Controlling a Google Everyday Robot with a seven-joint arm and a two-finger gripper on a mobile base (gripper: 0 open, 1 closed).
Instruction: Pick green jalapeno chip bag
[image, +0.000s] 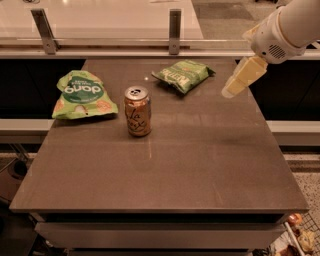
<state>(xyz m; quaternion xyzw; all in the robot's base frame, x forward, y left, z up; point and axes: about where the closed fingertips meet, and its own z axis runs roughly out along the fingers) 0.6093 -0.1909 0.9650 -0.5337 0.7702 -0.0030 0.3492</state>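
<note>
The gripper (231, 89) hangs at upper right, angled down-left.

Gripper (233, 88) right of jalapeno chip bag (183, 75), apparently above table (200, 165).

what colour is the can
Coppery orange can with dark script, camera view. The gripper hangs right of the chip bag.

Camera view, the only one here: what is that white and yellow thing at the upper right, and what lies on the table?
One camera looks down on a dark table. The white thing is the robot's single arm. It ends in a pale yellow gripper, which hangs above the table's far right edge and holds nothing. At the back lies the green jalapeno chip bag, small and light green, which the robot is meant to pick up. A larger green dang bag lies at the left, and a drink can stands upright between them.
</note>
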